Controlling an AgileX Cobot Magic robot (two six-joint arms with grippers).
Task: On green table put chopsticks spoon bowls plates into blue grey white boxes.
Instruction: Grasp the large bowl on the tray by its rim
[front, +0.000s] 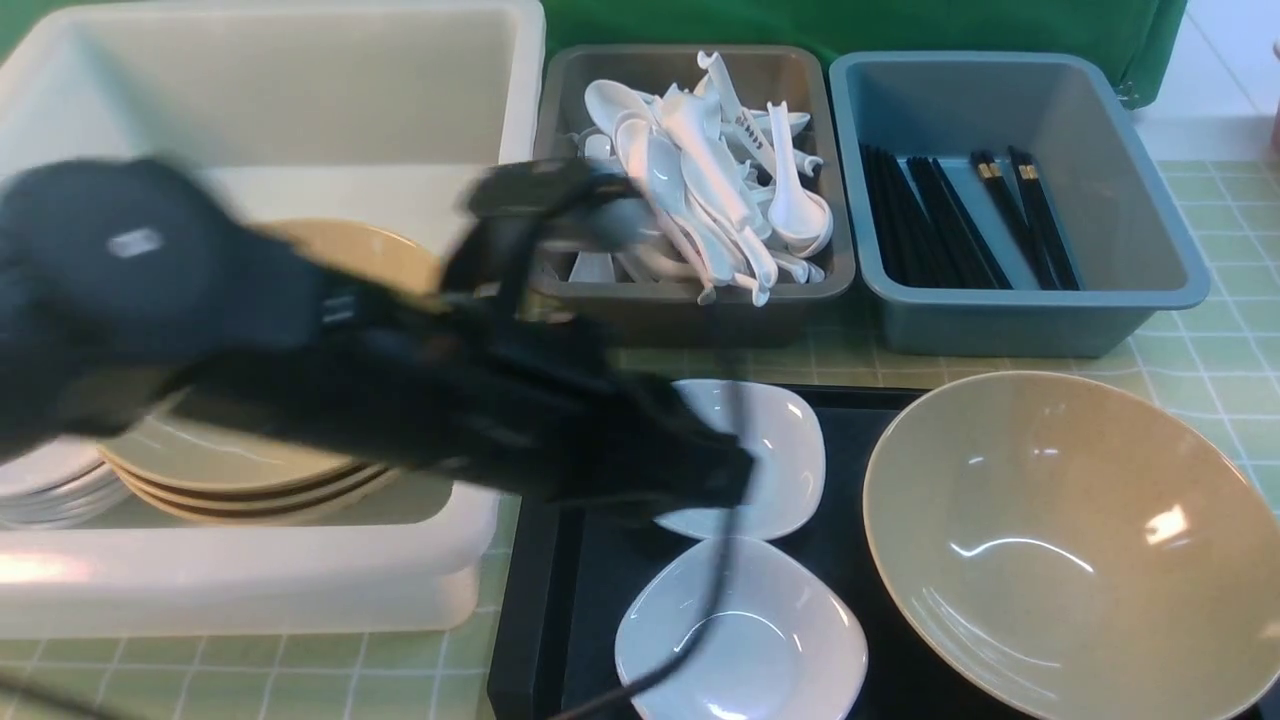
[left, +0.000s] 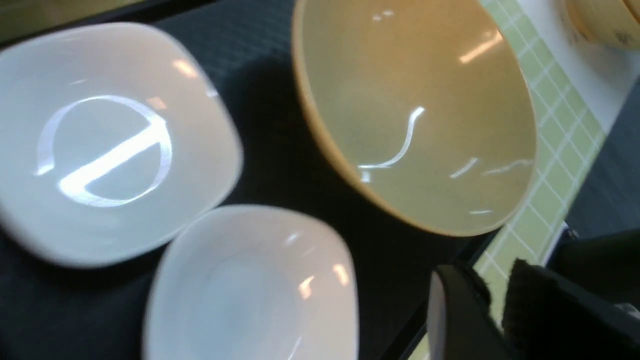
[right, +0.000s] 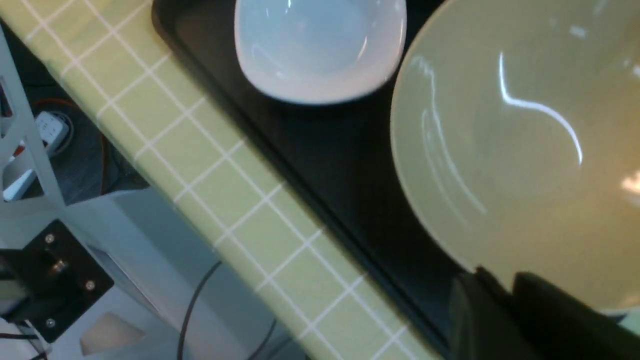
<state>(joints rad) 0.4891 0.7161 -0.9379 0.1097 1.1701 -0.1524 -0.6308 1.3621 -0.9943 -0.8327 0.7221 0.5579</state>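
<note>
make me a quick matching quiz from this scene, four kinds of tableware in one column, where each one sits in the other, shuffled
Column one
1. spoons
2. chopsticks
3. stacked bowls
4. plates

Column two
A. black tray
B. blue box
C. white box
D. grey box

Pairs: 1-D, 2-B, 3-C, 4-A
</note>
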